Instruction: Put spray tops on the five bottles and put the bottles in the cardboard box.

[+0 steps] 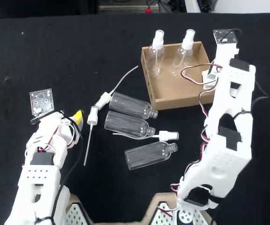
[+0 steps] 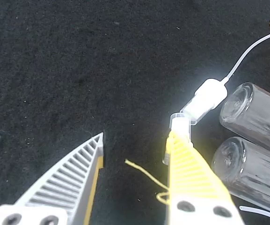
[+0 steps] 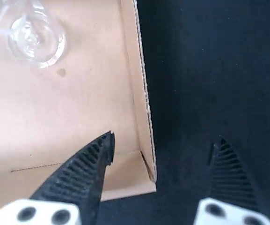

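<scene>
left gripper (image 2: pixel 137 136) is hovering part open toward the table's left edge, beside a loose spray top (image 2: pixel 205 98). right gripper (image 3: pixel 165 139) is hanging wide open, straddling the cardboard box (image 1: pixel 174 91) wall. two capped bottles (image 1: pixel 156 56) are standing inside; three uncapped bottles (image 1: pixel 132 105) are lying mid-table.

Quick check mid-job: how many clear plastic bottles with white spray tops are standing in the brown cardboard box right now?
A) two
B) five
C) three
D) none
A: two capped clear plastic bottles stand upright in the brown cardboard box, while three uncapped bottles lie on the black table.
</scene>
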